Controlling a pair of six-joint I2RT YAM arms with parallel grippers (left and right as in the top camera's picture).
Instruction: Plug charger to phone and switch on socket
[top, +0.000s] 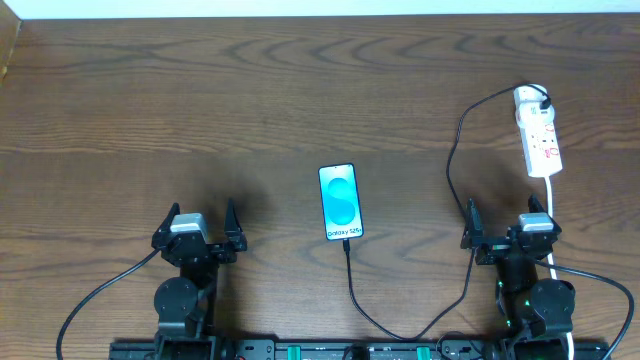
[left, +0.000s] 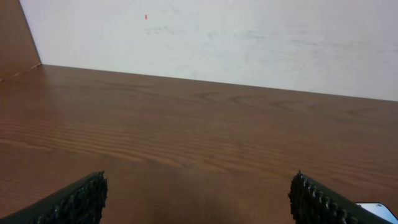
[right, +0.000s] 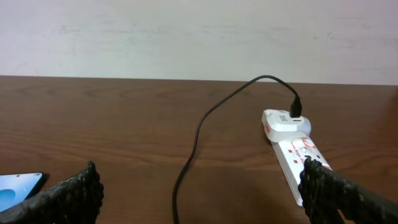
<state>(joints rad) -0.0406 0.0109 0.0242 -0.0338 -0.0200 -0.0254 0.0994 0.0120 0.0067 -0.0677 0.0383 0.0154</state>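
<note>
The right claw (top: 503, 213) sits at the lower right of the overhead view, fingers spread wide and holding nothing. The left claw (top: 201, 213), lower left, is spread and empty too.

Just above the right claw, in the upper right, lies the socket (top: 541, 142) on the table (top: 200, 100). The charger (top: 452, 170) has its black plug seated in the far end. Its cable loops down to the bottom edge and back up to the phone (top: 340, 203) at centre, and the tip appears to be in.

So I'd judge the switch is what's left. The right claw is nearer. One fingertip should press straight down on the red-marked switch, so the light strip doesn't skid, while staying clear of the cable and the white cord (top: 553, 195). The red marks are too small for me to pick out the switch.
</note>
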